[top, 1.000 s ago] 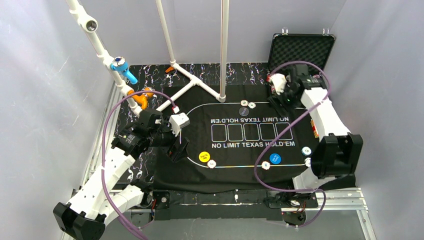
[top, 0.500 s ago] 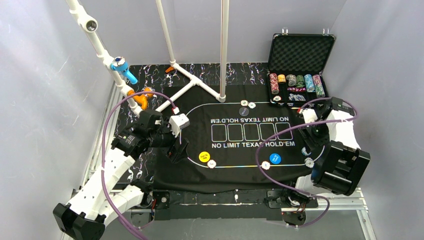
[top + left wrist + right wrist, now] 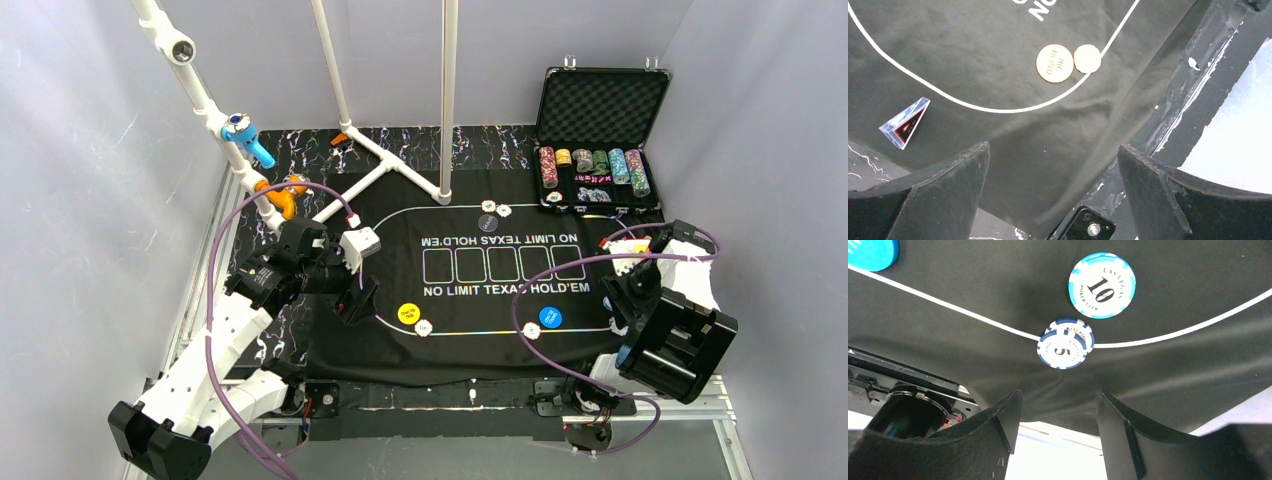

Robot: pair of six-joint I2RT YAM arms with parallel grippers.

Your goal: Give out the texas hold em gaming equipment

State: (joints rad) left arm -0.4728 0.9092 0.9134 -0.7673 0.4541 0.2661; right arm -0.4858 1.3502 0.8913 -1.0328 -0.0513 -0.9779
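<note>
Both arms share one build: glossy white shells on the long links and boxy matte black housings at the joints. The left arm (image 3: 222, 335) carries a small white camera box (image 3: 358, 243) at its wrist, and the right arm (image 3: 690, 268) has a large black motor block (image 3: 672, 342). A thin purple cable (image 3: 209, 290) runs along the left arm, and a second purple cable (image 3: 513, 320) along the right. The left fingers (image 3: 928, 192) are thick black wedges with a dull, slightly rough surface and paler worn edges. The right fingers (image 3: 975, 442) are the same black, with curved inner faces
</note>
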